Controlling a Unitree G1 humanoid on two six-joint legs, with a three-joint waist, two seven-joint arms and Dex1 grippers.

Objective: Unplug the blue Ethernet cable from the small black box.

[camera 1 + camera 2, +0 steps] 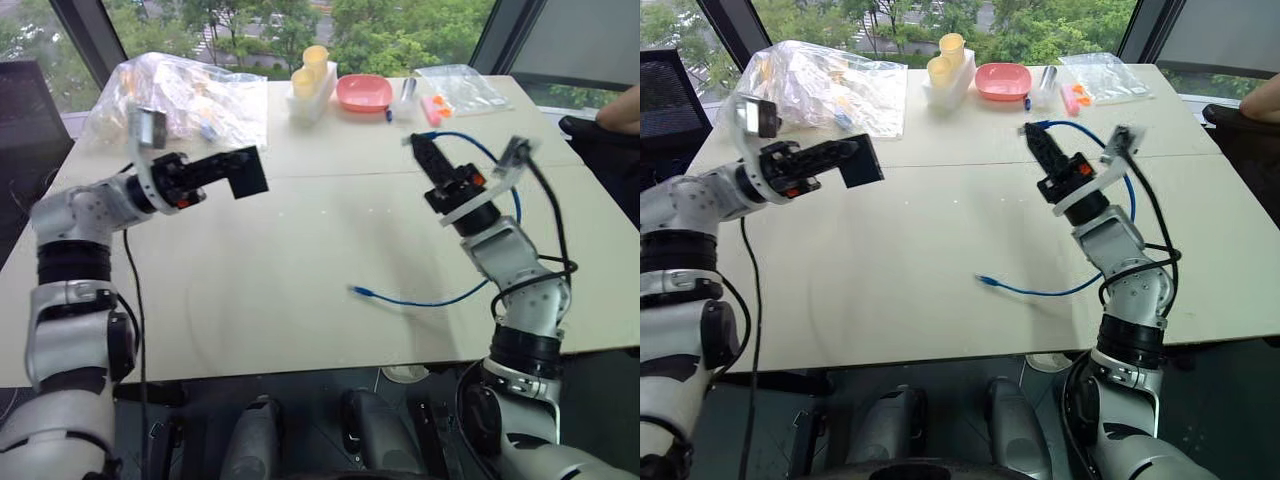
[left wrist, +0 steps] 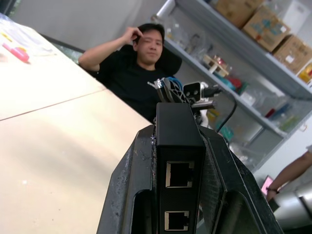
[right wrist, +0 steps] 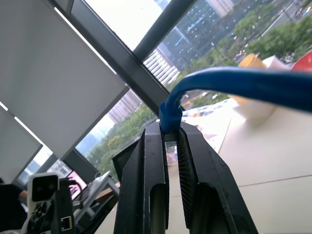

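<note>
Pale tabletop (image 1: 300,260) stretches before a wall of windows looking onto green trees. Nearest the camera, the loose end of the blue Ethernet cable (image 1: 420,298) lies on the surface, its small plug free and pointing left; the cord curves right and climbs past the right arm. The right gripper (image 1: 418,143), raised above the table at right, has its black fingers (image 3: 146,185) pinched tight on the cable's other plug, the blue boot jutting out just past the fingertips. Well apart, at left, the left gripper (image 1: 243,172) is clamped on the small black box (image 2: 178,146), held off the table with its two ports empty and no cord attached. Farther back stand a crumpled clear plastic bag (image 1: 180,95), stacked yellow cups (image 1: 312,68) in a white holder, a pink dish (image 1: 363,92) and a smaller clear pouch (image 1: 462,88). Beyond the table, a person (image 2: 134,63) in a black shirt sits before storage shelves.
</note>
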